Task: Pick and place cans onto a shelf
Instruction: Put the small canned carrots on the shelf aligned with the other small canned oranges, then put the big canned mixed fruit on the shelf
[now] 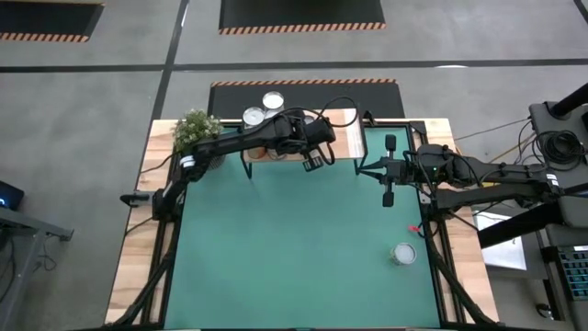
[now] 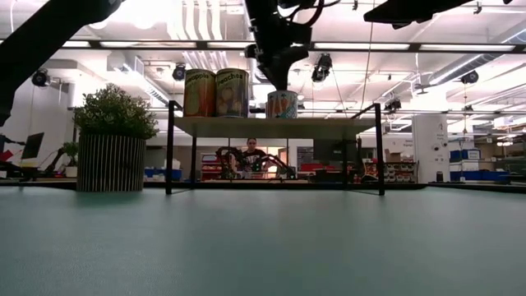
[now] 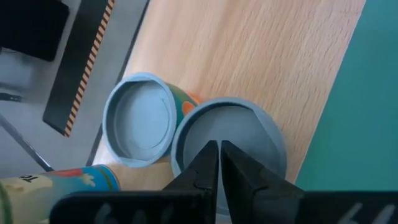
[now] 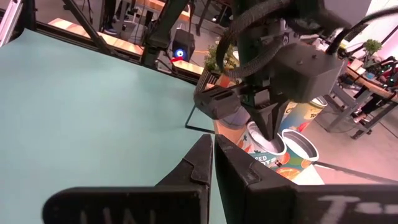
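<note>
I had the left pincer [image 1: 313, 162] pressed together, empty, directly above an upright can [image 3: 227, 140] on the shelf [image 2: 275, 126]. The last can [image 1: 403, 253] stood on the worktop [image 1: 294, 248] nearest my right pincer [image 1: 387, 197], also pressed together.

Bright, even light pours from the ceiling strip lamps [image 2: 345, 45], which blow out to white glare in the low view. The table [image 1: 303, 248] is evenly lit with only faint, soft shadows under the arms. In the left wrist view the hand [image 3: 219, 163] looms dark and slightly soft, and the can tops [image 3: 140, 118] look bluish.
</note>
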Controlling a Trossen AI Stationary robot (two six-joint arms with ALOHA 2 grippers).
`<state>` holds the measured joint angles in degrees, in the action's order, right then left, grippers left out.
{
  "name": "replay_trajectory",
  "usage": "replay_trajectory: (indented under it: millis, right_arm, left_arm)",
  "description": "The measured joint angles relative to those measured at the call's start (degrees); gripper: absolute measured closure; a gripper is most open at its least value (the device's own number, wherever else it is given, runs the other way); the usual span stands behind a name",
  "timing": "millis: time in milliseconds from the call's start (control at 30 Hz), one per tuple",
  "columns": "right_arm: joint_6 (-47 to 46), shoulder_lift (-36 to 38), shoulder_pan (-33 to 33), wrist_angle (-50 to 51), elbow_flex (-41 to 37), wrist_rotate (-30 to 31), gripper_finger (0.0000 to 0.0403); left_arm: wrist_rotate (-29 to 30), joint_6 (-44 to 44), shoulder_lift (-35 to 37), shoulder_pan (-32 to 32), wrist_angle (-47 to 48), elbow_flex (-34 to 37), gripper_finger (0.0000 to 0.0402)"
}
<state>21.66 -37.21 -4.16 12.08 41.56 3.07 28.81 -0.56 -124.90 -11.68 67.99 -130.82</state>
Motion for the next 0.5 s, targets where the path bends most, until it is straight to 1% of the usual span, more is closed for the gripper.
replay_trajectory:
  millis: [267,500]
  right_arm:
    - [0.01,0.00,0.00,0.00,0.00,-0.02,0.0394]
    - [0.01,0.00,0.00,0.07,0.00,-0.01,0.0394]
  left_arm:
    - [2.21,0.60,0.07,2.42,0.26,-4.16,0.0400]
    - [2.22,6.51,2.35,8.88,-2.11,-3.68,0.0400]
